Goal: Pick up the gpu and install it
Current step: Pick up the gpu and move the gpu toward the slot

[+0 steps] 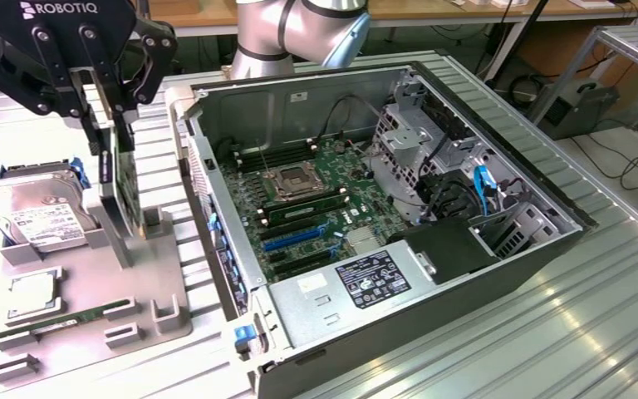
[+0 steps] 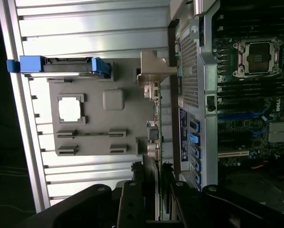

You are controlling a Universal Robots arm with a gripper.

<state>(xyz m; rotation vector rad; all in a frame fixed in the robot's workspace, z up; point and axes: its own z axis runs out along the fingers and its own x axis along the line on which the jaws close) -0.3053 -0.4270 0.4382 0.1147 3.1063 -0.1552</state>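
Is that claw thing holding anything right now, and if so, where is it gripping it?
The gripper appears shut on the gpu, a card standing on edge, pinching it by its upper edge.

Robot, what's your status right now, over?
Status: end effector clamped on gpu. Card upright over grey tray, outside open computer case. Its wall stands between gpu and motherboard.

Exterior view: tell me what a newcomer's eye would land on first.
The open computer case, its motherboard bared, dominates the middle and the exterior view's right. At the upper left, the black pincer grips the gpu, which stands on edge at the grey parts tray, with a hard drive beside it.
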